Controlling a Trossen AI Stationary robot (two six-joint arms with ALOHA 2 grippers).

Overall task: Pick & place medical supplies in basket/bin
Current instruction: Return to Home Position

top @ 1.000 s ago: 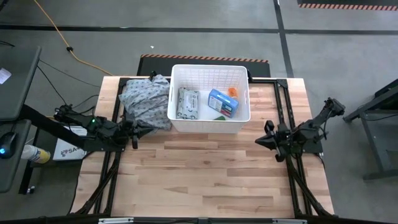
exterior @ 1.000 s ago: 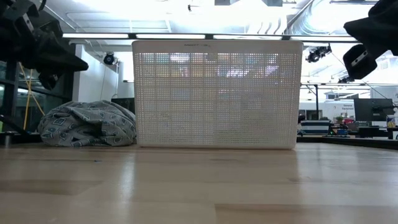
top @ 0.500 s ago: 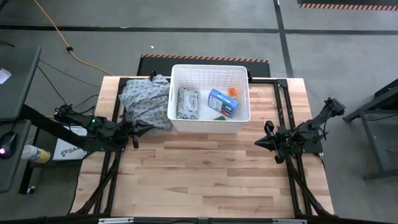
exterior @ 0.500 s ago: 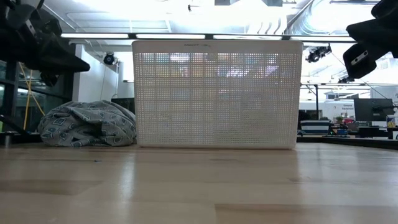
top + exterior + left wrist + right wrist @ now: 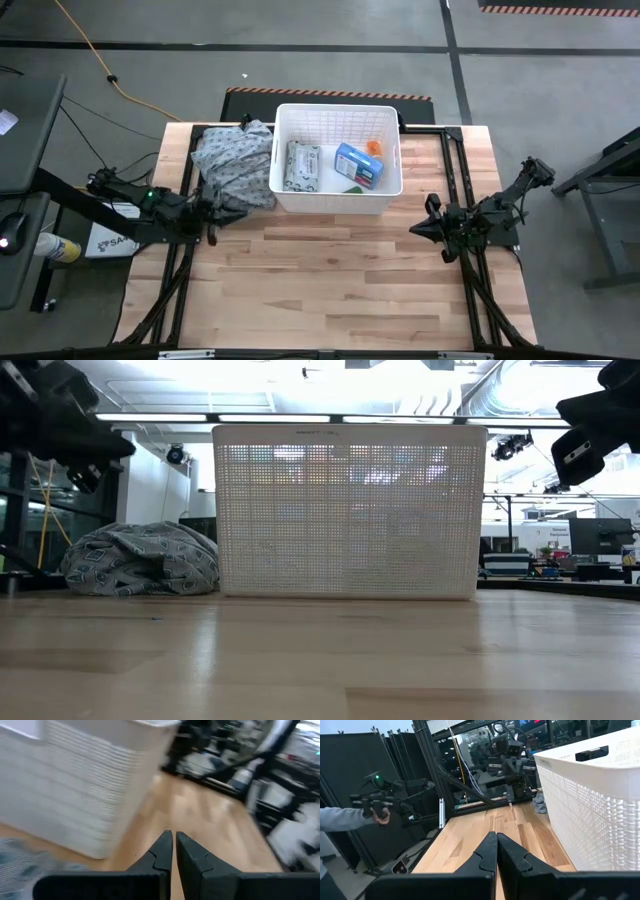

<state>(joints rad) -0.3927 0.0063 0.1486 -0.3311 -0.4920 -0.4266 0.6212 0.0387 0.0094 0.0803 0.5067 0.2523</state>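
The white basket (image 5: 338,109) stands on the far half of the wooden worktop (image 5: 330,285), near its middle, with its long side facing the front. Inside it, the grey-white wipes pack (image 5: 303,166) lies flat in the left part of the floor. The blue box (image 5: 358,165) lies in the right part, with the orange bottle (image 5: 374,147) just beyond it toward the far right corner. The green tube (image 5: 353,187) shows at the box's near edge, against the front wall. A grey patterned cloth heap (image 5: 235,165) sits outside on the worktop, pressed against the basket's left wall. The left end effector (image 5: 173,840) hangs at the left edge of the worktop, just in front of the cloth heap and to the left of the basket's near corner. Its two dark fingers are slightly open with nothing between them. The right end effector (image 5: 496,839) hangs over the right side of the worktop, apart from the basket's right wall and a little nearer the front. Its fingers are pressed together and empty, pointing across the boards toward the left arm. In the right wrist view, beyond the worktop's edge, a person's hand (image 5: 381,816) in a grey sleeve grips a dark device.
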